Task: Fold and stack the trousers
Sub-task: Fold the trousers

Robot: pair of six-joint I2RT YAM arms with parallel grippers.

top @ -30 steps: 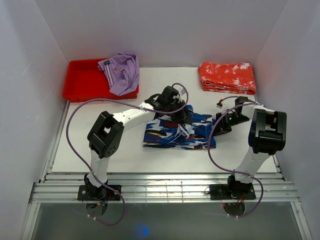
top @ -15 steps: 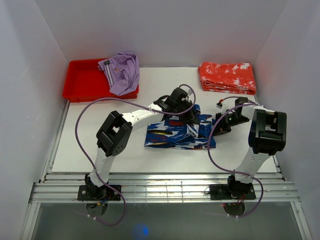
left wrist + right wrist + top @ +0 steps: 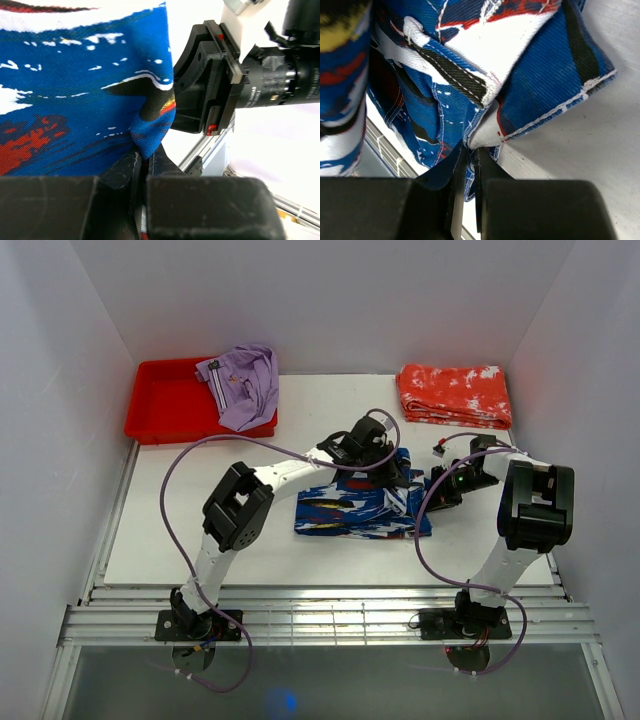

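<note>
Bench [image 3: 200, 525]: the trousers [image 3: 350, 512] lie mid-bench between the two arms as a flat, layered rectangle.
Step, as I read it: mid-fold. One cloth end is gathered up over the right side of the bundle, and both arms are working at that edge.
Next move, my guess: lay the held end flat and square on the layers below, let go with both claws, then shift the bundle to the stack. Risk is the thin fabric dragging or bunching on release.
Red tray [image 3: 160, 410] back left, with a lilac garment [image 3: 245, 385] draped over its rim. Folded orange-red garment [image 3: 455, 393] back right, likely the stack spot. Both are well apart from the trousers.
Left claw [image 3: 145, 160]: squeezed narrow on a bunched blue fold of the trousers, cloth pinched right at the tips, the rest spreading away from the fingers.
Right claw [image 3: 469, 150]: also nearly closed, nipping a stitched edge at the bundle's right end.
The two claws sit close together.
</note>
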